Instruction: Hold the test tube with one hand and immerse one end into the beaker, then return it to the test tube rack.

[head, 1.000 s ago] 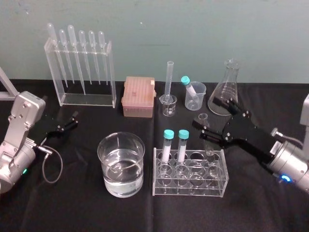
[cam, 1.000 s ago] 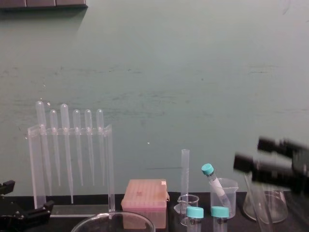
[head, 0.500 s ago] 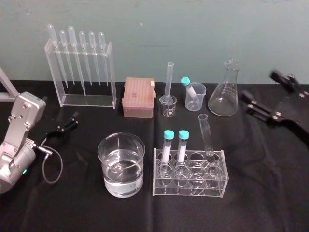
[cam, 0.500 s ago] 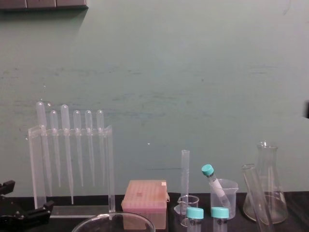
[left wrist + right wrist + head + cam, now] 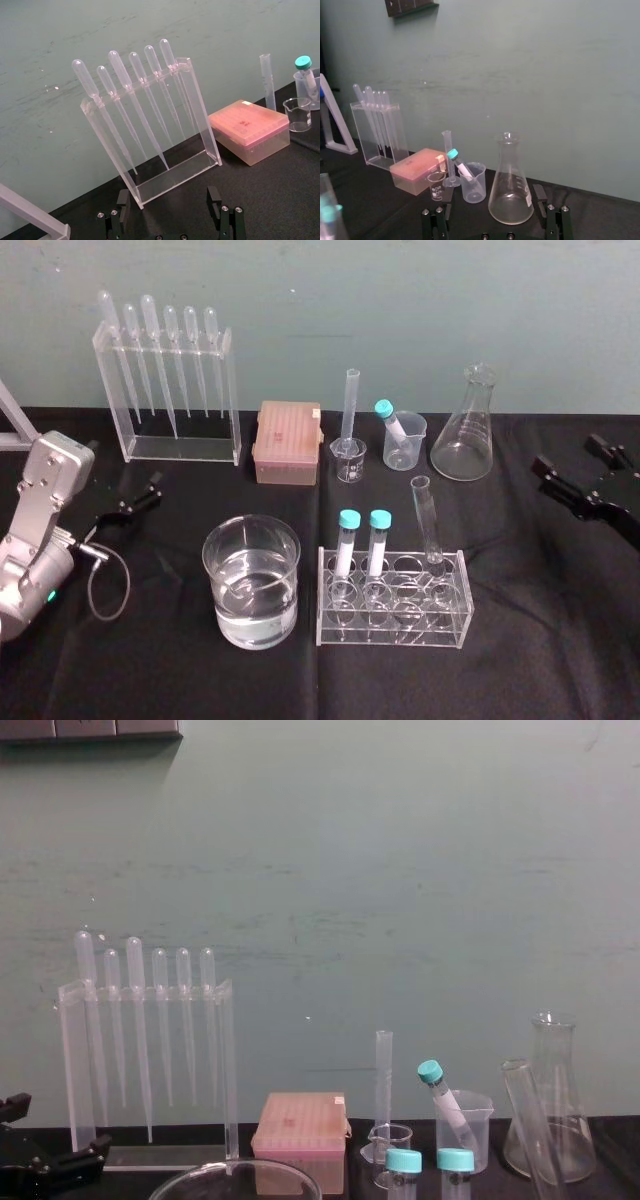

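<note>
No legible text or markings.

A table draped in black cloth (image 5: 180, 670) is carrying the labware. Toward the back, a clear acrylic pipette stand (image 5: 180, 447), a pink plastic box (image 5: 287, 443), a small glass beaker (image 5: 349, 459), a slim footed cylinder (image 5: 352, 405), a frosted plastic beaker (image 5: 412, 452) and a clear conical flask (image 5: 468, 430) are standing. Nearer, a wide clear glass beaker (image 5: 251, 580) holding water is sitting just left of a clear acrylic test tube rack (image 5: 390, 635).
</note>
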